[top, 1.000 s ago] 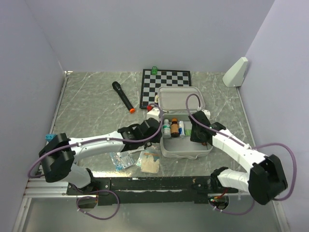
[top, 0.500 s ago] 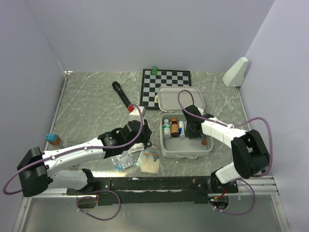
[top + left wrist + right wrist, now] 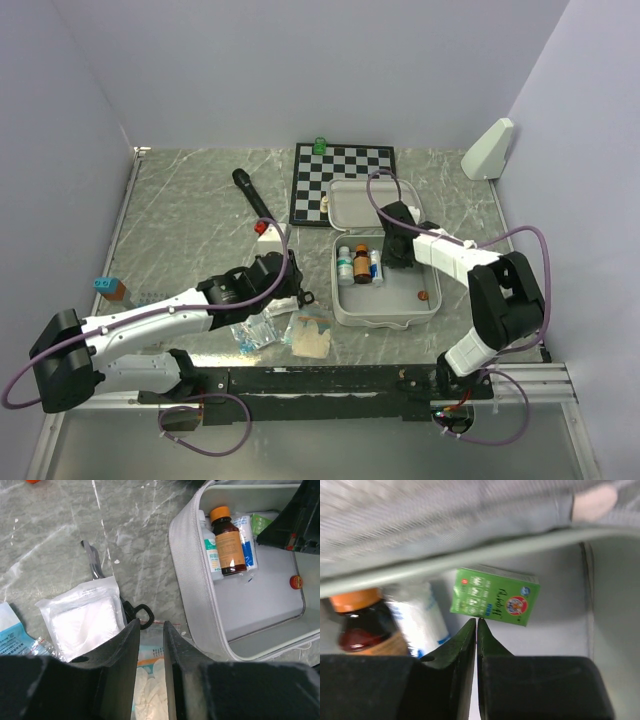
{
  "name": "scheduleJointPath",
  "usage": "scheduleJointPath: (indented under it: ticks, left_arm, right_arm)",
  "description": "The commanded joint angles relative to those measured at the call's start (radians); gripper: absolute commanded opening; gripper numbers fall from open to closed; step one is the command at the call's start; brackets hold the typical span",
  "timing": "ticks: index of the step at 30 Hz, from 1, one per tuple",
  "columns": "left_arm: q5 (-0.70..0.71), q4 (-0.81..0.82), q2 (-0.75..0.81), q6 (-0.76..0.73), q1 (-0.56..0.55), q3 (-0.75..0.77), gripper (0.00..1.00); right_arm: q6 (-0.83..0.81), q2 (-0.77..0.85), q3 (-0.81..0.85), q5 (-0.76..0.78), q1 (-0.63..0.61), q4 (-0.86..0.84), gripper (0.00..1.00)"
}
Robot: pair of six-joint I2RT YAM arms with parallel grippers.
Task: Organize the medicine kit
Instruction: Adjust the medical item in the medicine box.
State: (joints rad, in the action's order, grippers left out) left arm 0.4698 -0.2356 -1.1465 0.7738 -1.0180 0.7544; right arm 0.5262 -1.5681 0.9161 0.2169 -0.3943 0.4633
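The medicine kit (image 3: 430, 312) lies open at centre right, its lid (image 3: 372, 203) laid back toward the chessboard. In its tray stand a white bottle (image 3: 345, 265), a brown bottle (image 3: 361, 265) and a white tube (image 3: 375, 263). A small orange cap (image 3: 424, 296) lies on the tray floor. My right gripper (image 3: 397, 252) is inside the tray at the hinge end. It is shut and empty, its tips (image 3: 477, 620) at the edge of a green box (image 3: 495, 595). My left gripper (image 3: 151, 630) is slightly open and empty. It hovers by a bag of gloves (image 3: 147, 680) left of the kit (image 3: 192, 575).
A gauze pack (image 3: 82, 617) and black scissors (image 3: 142, 614) lie by the left gripper. A black microphone (image 3: 253, 200), a chessboard (image 3: 343, 170) and a white wedge (image 3: 488, 148) sit farther back. A blue-and-brown block (image 3: 108, 288) is at the left.
My left arm has pulled back from the kit's left wall to the packets at the near side. My right gripper has moved up the tray to the hinge end, uncovering the orange cap.
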Motion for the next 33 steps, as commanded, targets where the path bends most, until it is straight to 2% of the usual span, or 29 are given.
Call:
scheduleJointPath:
  ticks: [1, 4, 6, 9, 12, 25, 28, 33]
  left_arm:
    - [0.026, -0.016, 0.022, 0.028, 0.007, -0.003, 0.31]
    - [0.021, -0.007, 0.031, 0.036, 0.009, -0.01, 0.31]
    - [0.02, 0.001, 0.036, 0.044, 0.009, -0.013, 0.31]
    - [0.032, -0.024, 0.021, 0.082, 0.018, -0.003, 0.32]
    - [0.043, -0.065, 0.013, 0.123, 0.039, 0.002, 0.32]
    - [-0.005, -0.097, 0.093, 0.176, 0.079, -0.072, 0.32]
    - [-0.007, -0.105, 0.084, 0.182, 0.081, -0.078, 0.32]
    - [-0.01, -0.108, 0.08, 0.186, 0.084, -0.084, 0.32]
  right_arm:
    - [-0.037, 0.098, 0.029, 0.035, -0.017, -0.032, 0.14]
    - [-0.038, 0.203, -0.011, 0.036, -0.026, -0.014, 0.22]
    - [-0.028, 0.238, -0.02, 0.062, -0.025, 0.027, 0.33]
    - [-0.011, 0.231, -0.032, 0.119, -0.003, 0.072, 0.5]
    - [0.006, 0.198, -0.063, 0.124, 0.031, 0.043, 0.57]
    - [0.032, 0.042, -0.051, 0.041, 0.095, -0.084, 0.59]
    - [0.011, 0.019, -0.046, 0.013, 0.097, -0.116, 0.53]
    - [-0.014, 0.035, -0.063, -0.034, 0.097, -0.15, 0.52]
